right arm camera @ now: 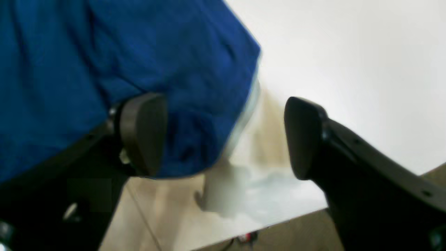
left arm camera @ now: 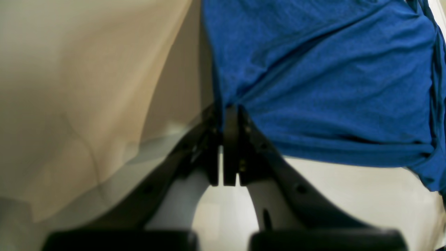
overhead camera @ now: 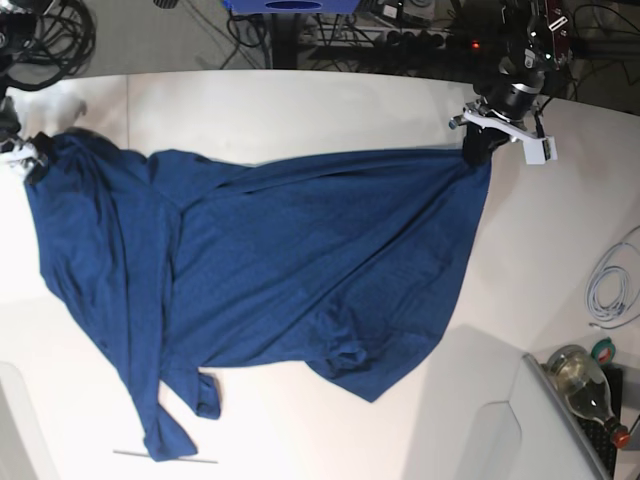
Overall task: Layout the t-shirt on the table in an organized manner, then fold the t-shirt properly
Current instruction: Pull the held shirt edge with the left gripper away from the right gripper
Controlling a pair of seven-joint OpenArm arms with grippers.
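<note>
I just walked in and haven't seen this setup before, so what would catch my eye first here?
The big blue t-shirt stretched out across the white table, wrinkled and not yet squared up. At its far corner on the base view's right, the left gripper is pinched shut on the fabric. At the opposite corner, the right gripper stands open beside the cloth.

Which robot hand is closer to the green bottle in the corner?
Left. The left end effector, pinching the t-shirt, is on the same side of the table as the bottle. The right end effector is at the far opposite end.
</note>
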